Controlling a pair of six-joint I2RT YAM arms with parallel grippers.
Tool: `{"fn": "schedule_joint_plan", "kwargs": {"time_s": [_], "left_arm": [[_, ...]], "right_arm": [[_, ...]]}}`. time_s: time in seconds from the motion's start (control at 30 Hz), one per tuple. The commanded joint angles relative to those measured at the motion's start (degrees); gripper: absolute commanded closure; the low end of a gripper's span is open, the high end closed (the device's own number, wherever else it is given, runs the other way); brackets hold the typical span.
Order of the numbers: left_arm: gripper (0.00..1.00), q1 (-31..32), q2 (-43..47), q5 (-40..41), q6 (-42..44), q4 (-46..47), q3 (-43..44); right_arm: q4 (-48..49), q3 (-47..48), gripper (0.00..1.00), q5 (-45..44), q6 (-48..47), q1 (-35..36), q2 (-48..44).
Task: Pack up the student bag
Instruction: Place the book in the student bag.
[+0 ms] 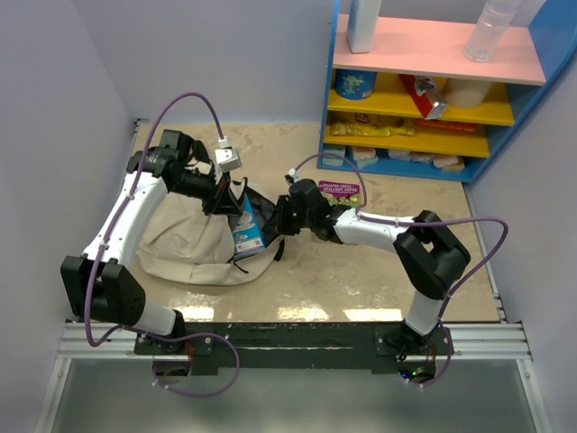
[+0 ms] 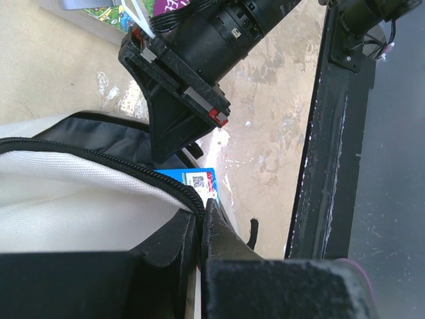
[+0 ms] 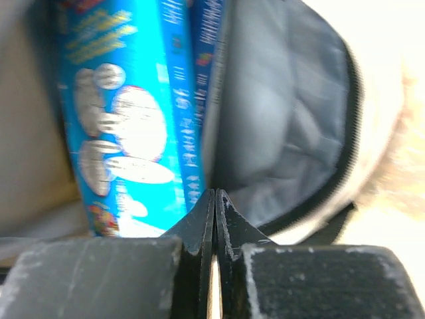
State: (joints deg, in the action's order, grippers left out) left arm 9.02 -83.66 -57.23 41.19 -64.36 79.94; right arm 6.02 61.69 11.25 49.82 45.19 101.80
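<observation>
Item: student bag (image 1: 180, 239), rim pinched by my left gripper (image 2: 201, 209); right gripper (image 3: 214, 198) closed, empty, beside blue box (image 3: 126, 133). Risk: half-in box could slide out if I lose the rim

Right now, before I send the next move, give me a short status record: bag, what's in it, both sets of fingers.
bag: slumped, mouth open, grey lining showing
blue box: in the open mouth, partly showing
left fingers: shut on the bag's zipper edge, holding it up
right fingers: shut, empty, at the mouth beside the blue box
purple book: lying outside the bag, not packed
</observation>
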Motion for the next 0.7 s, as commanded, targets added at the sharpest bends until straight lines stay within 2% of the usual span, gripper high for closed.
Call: {"fn": "schedule_joint_plan", "kwargs": {"time_s": [0.0,0.23,0.4,0.67], "left_arm": [[1.0,0.3,1.92,-5.17,0.73,0.64,1.8],[1.0,0.3,1.83,-5.17,0.65,0.72,1.89],[1.0,0.3,1.92,-5.26,0.56,0.81,1.71],[1.0,0.3,2.18,-5.26,0.56,0.99,1.44]], "right_arm": [[-1.8,-0.87,1.0,-2.98,-2.62,-0.45,-3.1],[-2.15,-0.52,1.0,-3.77,-3.5,0.6,-3.89],[-5.85,2.73,1.0,-10.19,-3.07,6.22,-4.41],[-5.85,4.49,1.0,-9.66,-1.31,10.26,-1.87]]}}
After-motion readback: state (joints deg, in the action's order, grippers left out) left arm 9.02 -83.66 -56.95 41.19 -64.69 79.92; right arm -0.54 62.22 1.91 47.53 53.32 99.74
